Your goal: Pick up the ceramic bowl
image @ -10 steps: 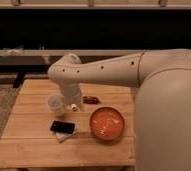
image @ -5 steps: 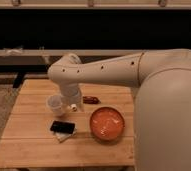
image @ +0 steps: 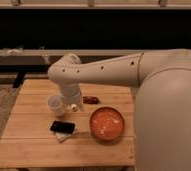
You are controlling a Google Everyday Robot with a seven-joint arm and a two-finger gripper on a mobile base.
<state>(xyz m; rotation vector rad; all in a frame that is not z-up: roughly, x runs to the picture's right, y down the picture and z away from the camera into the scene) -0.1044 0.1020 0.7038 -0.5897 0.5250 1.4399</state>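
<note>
Camera view, gripper beside cup, state indiscernible, ceramic bowl apart, back from table edge

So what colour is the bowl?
Ceramic bowl: glossy orange-red, paler streaks inside; camera view. Hand beside the cup.

Ceramic bowl right of phone; cup behind phone; end effector beside cup.

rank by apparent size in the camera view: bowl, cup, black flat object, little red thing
1. ceramic bowl
2. white cup and black flat object, about alike
3. small red item
The gripper hangs beside the cup.
</note>
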